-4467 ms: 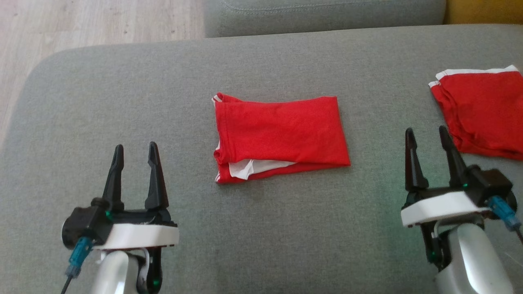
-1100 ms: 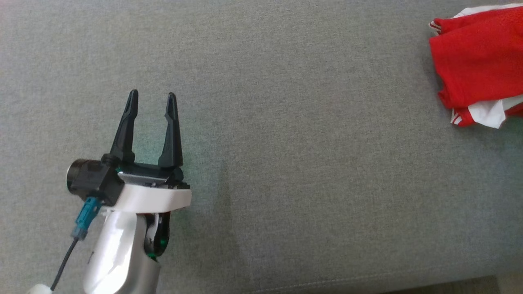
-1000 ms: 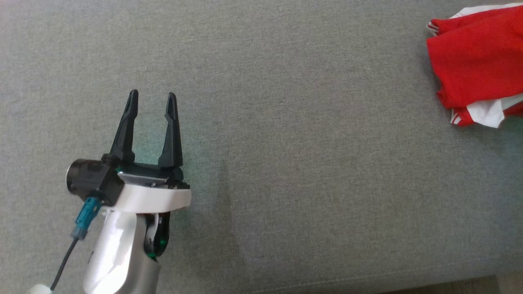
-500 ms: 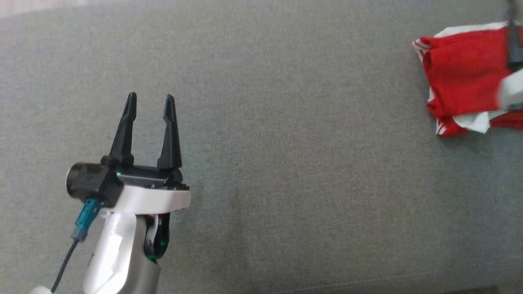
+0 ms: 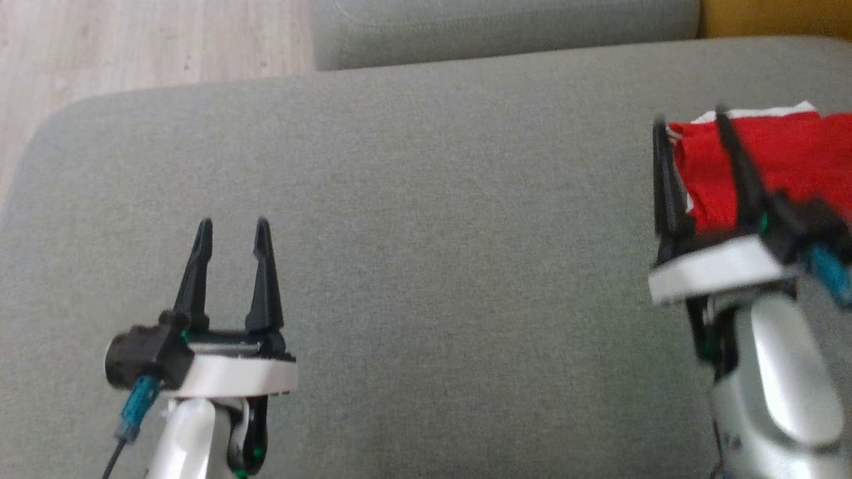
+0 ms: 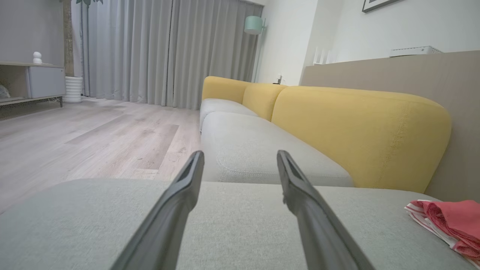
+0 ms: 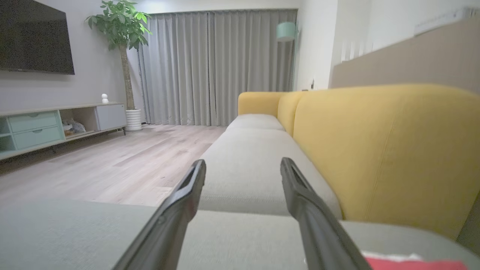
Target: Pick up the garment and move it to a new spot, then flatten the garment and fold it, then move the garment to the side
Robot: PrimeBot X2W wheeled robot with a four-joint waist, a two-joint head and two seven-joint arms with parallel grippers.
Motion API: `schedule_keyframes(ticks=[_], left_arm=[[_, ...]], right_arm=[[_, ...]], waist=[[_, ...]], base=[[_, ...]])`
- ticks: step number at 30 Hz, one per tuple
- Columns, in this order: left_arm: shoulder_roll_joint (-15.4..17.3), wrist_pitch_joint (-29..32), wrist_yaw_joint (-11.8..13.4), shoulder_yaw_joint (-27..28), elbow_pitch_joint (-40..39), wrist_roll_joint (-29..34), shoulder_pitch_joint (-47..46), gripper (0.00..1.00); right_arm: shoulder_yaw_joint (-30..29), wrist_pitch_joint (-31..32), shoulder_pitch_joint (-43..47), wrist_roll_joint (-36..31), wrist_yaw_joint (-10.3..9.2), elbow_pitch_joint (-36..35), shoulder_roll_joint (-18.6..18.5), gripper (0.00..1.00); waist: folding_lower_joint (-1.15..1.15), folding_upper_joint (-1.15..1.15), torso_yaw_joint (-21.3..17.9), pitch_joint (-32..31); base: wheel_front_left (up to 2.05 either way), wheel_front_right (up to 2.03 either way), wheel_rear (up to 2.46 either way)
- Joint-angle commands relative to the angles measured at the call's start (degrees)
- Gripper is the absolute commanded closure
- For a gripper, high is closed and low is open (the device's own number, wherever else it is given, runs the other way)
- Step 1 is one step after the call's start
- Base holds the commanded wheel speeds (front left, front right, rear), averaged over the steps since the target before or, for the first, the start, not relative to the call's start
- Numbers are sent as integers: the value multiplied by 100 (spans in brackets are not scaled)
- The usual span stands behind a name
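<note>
Quick read on the garment: it's a red piece with white trim, sitting folded at the right edge of the head view, upper right, on the grey cushion. In the left wrist view it shows at the lower right, with several thin layers stacked at the near edge. I can't tell whether that's one piece or more.

Both hands are empty. The left gripper is at the lower left of the head view, fingers spread wide, hovering over bare cushion well away from the cloth. The right gripper is at the right, a bit blurred, also spread wide with nothing between its fingers. It overlaps the cloth's left edge in that frame, but I can't say whether it touches. In its own wrist view there's just a sliver of red along the bottom right.

Handling-wise, my guess is it's thin, light jersey-type fabric, totally floppy, not fragile, a bit slick layer on layer. So the fold won't survive a one-point grab: pinch only the top layer and it'll peel open. If it needs another nudge, I'd go for the folded edge at the left, getting the fingers around every layer, or slide it along the cushion. The cushion weave looks grippy enough to drag on the bottom layer, so lift a little.
</note>
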Motion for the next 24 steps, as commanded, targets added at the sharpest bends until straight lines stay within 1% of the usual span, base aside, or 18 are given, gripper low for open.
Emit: schedule_keyframes(ticks=[1,5,9,14,24], left_arm=[[34,-29,62,248,-157,-85,-34,0],[33,-29,172,295,-148,-234,102,0],[32,-29,232,295,-142,-346,179,0],[32,-29,275,270,-166,-407,254,0],[32,-29,276,231,-222,-554,301,0]], right_arm=[[169,-160,145,351,-5,-53,64,0],[318,-419,547,824,-5,198,67,0],[351,-513,660,976,-5,308,68,0],[467,-568,657,908,-5,358,69,0],[479,-589,635,907,-5,384,69,0]], waist=[[1,0,81,-108],[1,0,123,-160],[1,0,146,-186],[1,0,152,-189],[1,0,138,-209]], base=[[0,0,0],[0,0,0],[0,0,0],[0,0,0],[0,0,0]])
